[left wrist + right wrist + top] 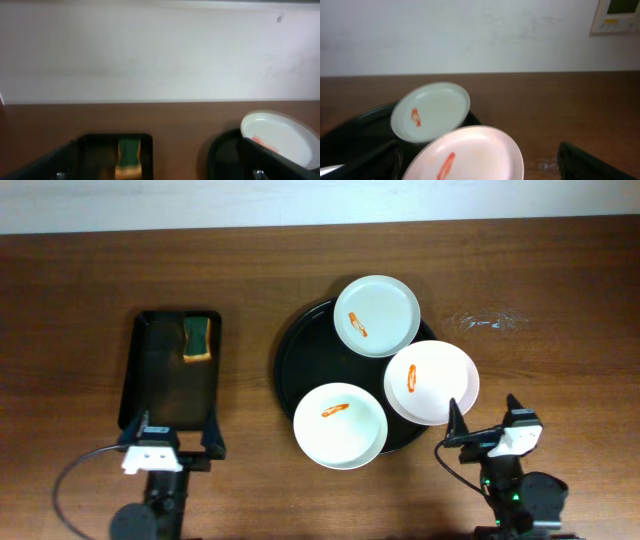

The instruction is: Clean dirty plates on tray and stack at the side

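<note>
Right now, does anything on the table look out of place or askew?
Yes. All three plates overhang the round tray's rim instead of lying flat inside: far plate, right plate, near plate. Each has an orange-red smear. Pale scuffs mark the table nearby.

Overhead view: bright, even light is covering the scene; the desk (100, 270) is showing crisp grain, and the plates (376, 315) are casting only thin, soft shadows. The far edge is washing out to white. Left wrist view: everything is reading soft, the wall (160, 55) is glowing pale, dark fingers (45, 162) are blurring at the lower corners. Right wrist view: mildly blurred; the nearest plate (470, 152) is taking a pinkish cast.
</note>
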You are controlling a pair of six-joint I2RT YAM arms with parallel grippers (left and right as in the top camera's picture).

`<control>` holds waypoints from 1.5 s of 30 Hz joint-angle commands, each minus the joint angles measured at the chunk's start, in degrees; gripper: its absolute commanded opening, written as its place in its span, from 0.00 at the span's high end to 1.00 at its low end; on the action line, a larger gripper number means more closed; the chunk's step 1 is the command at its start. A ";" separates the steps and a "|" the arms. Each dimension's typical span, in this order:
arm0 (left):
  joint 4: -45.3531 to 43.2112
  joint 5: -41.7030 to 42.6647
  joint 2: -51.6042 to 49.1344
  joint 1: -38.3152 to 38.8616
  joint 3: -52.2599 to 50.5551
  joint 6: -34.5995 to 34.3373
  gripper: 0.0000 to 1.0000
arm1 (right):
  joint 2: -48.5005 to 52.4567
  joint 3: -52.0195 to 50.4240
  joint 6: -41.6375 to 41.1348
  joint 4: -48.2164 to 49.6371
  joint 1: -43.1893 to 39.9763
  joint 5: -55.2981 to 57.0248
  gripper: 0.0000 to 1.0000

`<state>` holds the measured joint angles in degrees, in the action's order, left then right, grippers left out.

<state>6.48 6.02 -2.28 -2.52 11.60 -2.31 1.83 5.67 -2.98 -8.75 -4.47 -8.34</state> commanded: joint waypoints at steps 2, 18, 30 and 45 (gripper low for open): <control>8.17 2.16 -10.97 0.11 22.27 3.72 0.01 | 8.46 16.50 -2.43 -6.01 -0.33 -0.96 0.01; 55.80 2.12 -62.38 0.11 75.76 8.41 0.01 | 68.57 85.64 -1.77 -67.34 -0.33 -12.76 0.01; 56.59 5.79 -73.13 0.11 75.82 8.41 0.01 | 79.23 76.41 -2.49 -70.64 9.16 -12.02 0.25; 57.55 5.09 -80.13 0.11 75.78 6.21 0.01 | 81.55 68.78 -11.47 -59.19 3.76 10.97 0.34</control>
<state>63.86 10.76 -81.56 -2.48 86.04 5.13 81.49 74.83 -12.53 -68.10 2.13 -1.91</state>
